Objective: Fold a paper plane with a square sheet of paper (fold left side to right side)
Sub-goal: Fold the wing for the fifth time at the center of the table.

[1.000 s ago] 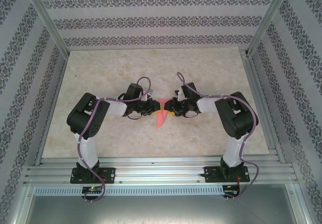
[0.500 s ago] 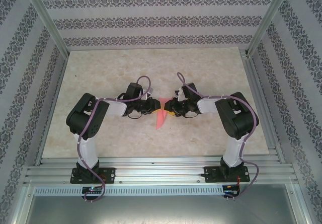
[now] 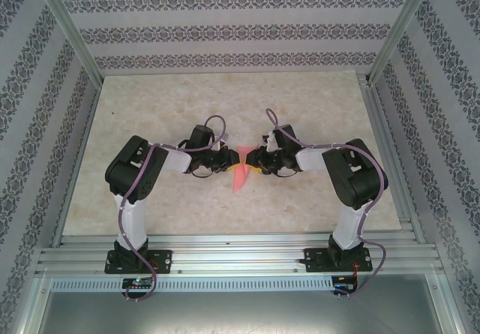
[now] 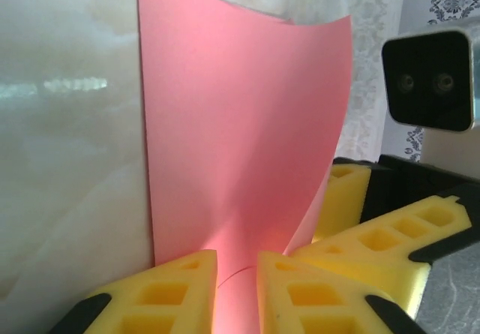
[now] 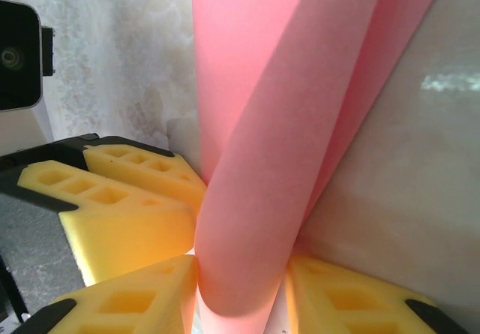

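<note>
1. Pinching the paper (image 4: 240,124) by one edge in the narrowly closed left gripper (image 4: 232,259).
2. Clamping its curled-over fold in the right gripper (image 5: 241,270), set wider.
3. Keeping it at table (image 3: 225,101) centre, between both grippers, pointed end toward the near edge.

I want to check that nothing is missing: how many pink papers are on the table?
1. The pink paper sits at the middle of the table, held between the left gripper and the right gripper. Another sheet hidden inside its fold cannot be excluded.
</note>
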